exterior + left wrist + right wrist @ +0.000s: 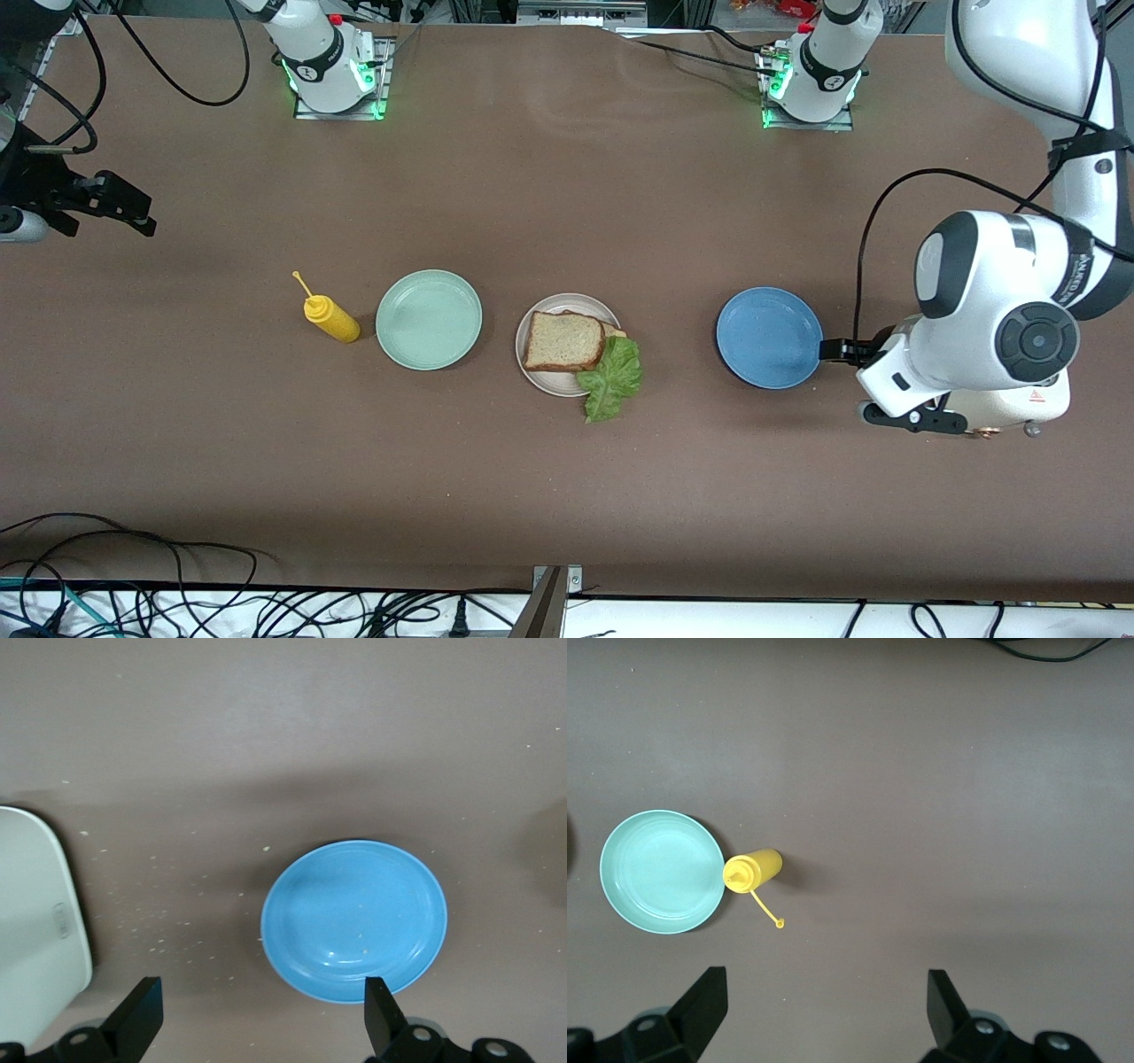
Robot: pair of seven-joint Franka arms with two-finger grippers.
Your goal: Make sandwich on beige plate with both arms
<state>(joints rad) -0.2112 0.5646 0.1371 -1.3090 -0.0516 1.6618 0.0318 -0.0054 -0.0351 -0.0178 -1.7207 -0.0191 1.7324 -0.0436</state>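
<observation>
The beige plate [538,379] lies mid-table between two other plates. On it sits the sandwich: a brown bread slice [563,341] on top, a second slice's corner [613,331] peeking from under it, and a green lettuce leaf [611,378] sticking out over the rim toward the front camera. My left gripper [855,381] [263,1010] hangs open and empty beside the blue plate [769,338] [354,917], toward the left arm's end. My right gripper [124,206] [828,1010] is open and empty, up over bare table at the right arm's end.
A mint-green plate [429,319] [660,871] lies beside the beige plate toward the right arm's end. A yellow squeeze bottle [331,318] [751,870] lies next to it. Cables hang along the table's front edge [266,611].
</observation>
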